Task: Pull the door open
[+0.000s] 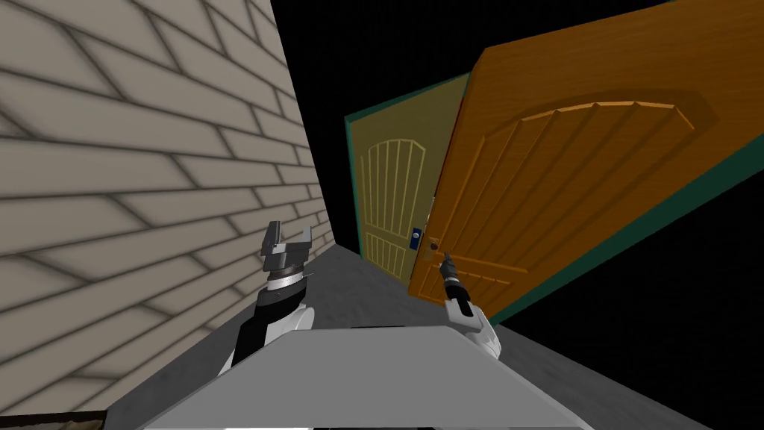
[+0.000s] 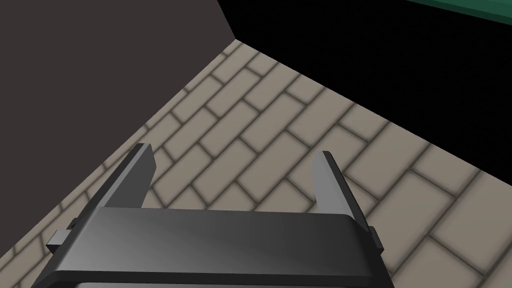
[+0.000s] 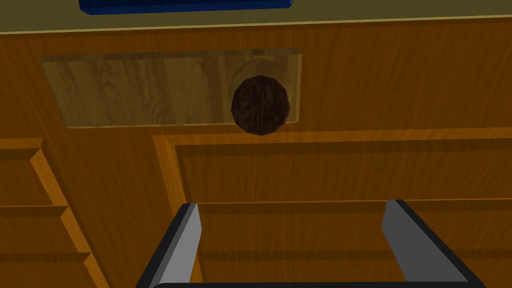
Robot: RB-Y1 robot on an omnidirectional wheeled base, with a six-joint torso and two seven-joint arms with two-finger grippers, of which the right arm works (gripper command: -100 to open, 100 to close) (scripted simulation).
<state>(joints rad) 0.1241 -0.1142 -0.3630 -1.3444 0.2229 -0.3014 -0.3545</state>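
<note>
I'm hovering the right gripper [image 3: 294, 205] wide open, dark knob [image 3: 260, 105] at its eleven o'clock on the orange door [image 1: 567, 187]; left gripper [image 2: 235, 150] gaping too.

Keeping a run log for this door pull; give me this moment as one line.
right gripper: jaws open, short of dark knob on orange door | left gripper: jaws open, idle beside brick wall

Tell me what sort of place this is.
Probably a narrow hallway in a house: a tan brick-pattern wall on the left, a grey floor, and two panelled doors, the nearer orange-brown door with a dark knob and an olive door beyond it.
</note>
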